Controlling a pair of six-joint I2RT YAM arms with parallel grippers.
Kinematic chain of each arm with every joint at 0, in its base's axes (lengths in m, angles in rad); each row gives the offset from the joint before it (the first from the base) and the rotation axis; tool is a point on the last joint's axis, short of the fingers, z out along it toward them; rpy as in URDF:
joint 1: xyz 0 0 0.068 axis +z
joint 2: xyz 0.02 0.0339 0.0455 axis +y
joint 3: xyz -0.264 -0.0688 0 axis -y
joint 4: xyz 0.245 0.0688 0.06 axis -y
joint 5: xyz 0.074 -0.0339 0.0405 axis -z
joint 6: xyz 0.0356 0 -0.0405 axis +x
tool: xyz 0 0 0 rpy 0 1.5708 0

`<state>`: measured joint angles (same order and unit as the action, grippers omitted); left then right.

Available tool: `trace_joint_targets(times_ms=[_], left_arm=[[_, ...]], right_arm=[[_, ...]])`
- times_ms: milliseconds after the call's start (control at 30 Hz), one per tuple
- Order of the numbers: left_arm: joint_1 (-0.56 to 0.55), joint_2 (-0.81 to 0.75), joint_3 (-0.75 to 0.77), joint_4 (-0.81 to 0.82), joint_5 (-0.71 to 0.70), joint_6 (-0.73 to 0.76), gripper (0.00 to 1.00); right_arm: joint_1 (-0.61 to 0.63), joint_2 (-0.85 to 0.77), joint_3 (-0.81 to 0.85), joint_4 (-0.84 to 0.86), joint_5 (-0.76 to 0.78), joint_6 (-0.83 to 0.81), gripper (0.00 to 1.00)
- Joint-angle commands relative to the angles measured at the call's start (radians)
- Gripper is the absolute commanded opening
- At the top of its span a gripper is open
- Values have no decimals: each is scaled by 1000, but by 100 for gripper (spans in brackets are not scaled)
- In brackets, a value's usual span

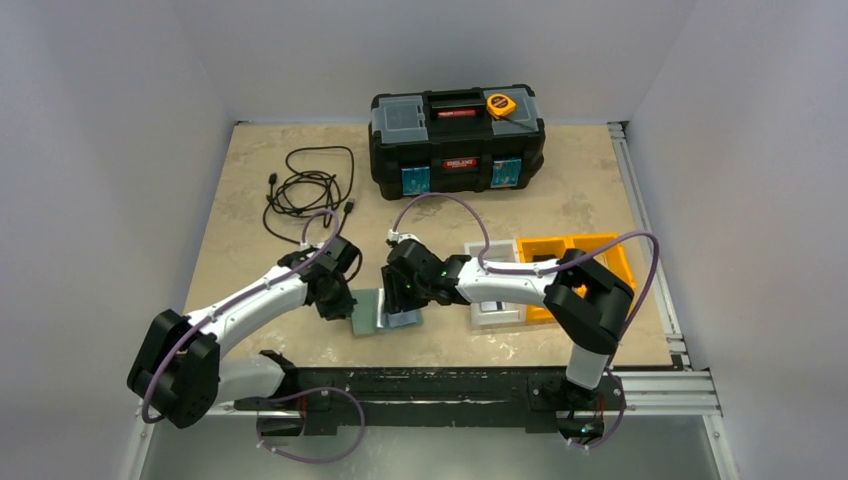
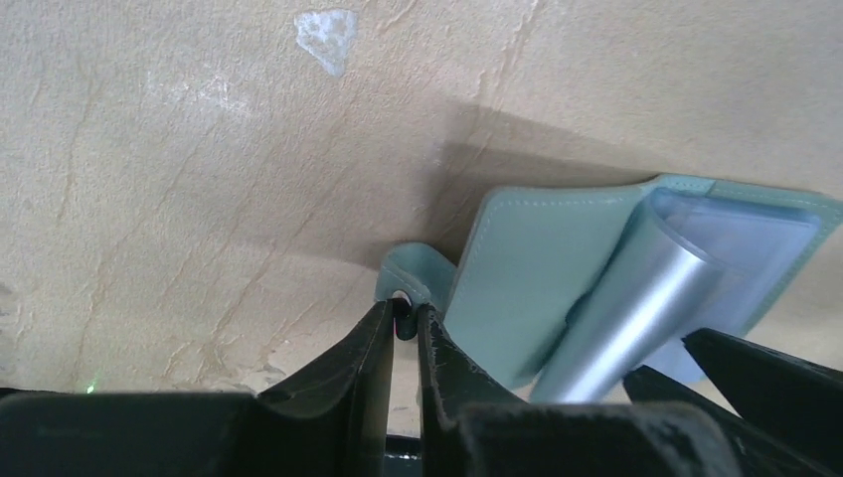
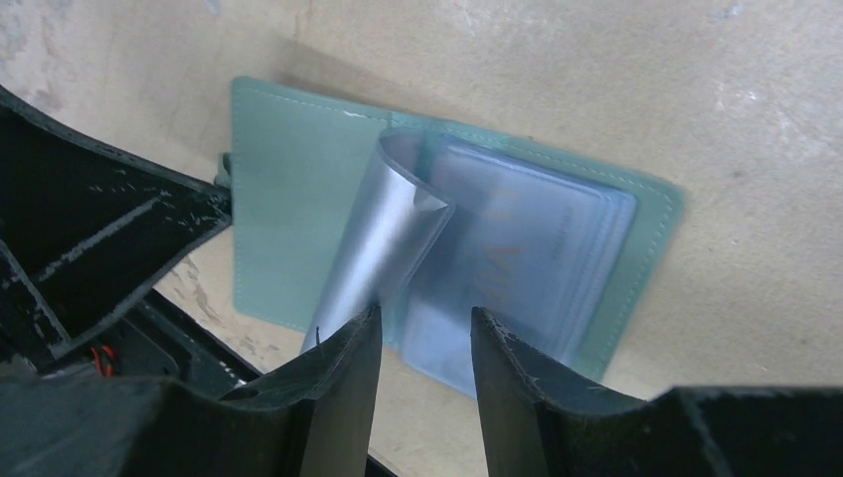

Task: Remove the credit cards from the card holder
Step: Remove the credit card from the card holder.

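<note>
Card holder (image 3: pixel 288 209) open, left jaws apparently pinching edge tab (image 2: pixel 408 273), right jaws spread over sleeve (image 3: pixel 378 238)

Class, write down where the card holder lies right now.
In the top view, the card holder lies open on the table near its front edge, between the left pincer, which pinches its side tab, and the right pincer.

Your left arm (image 1: pixel 255 300), right arm (image 1: pixel 505 285): white links, black joints, bulky black bases. Purple cables (image 1: pixel 656 255) loop alongside. Your left gripper fingers (image 2: pixel 363 383): matte black, wedge-shaped, scuffed edges.
</note>
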<state>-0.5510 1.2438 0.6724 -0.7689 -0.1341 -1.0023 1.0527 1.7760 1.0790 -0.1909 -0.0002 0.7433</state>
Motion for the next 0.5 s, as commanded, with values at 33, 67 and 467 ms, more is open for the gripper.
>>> trace_joint_targets(times_ms=[33,67,467], left_arm=[[-3,-91,20,-18,-10,64,21],[-2,-107,23,-31,-15,71,24],[-2,-357,82,-192,-40,100,38]], right_arm=[[19,20,87,17,-30,27,38],[23,32,99,15,-33,29,39],[49,164,181,43,-77,60,38]])
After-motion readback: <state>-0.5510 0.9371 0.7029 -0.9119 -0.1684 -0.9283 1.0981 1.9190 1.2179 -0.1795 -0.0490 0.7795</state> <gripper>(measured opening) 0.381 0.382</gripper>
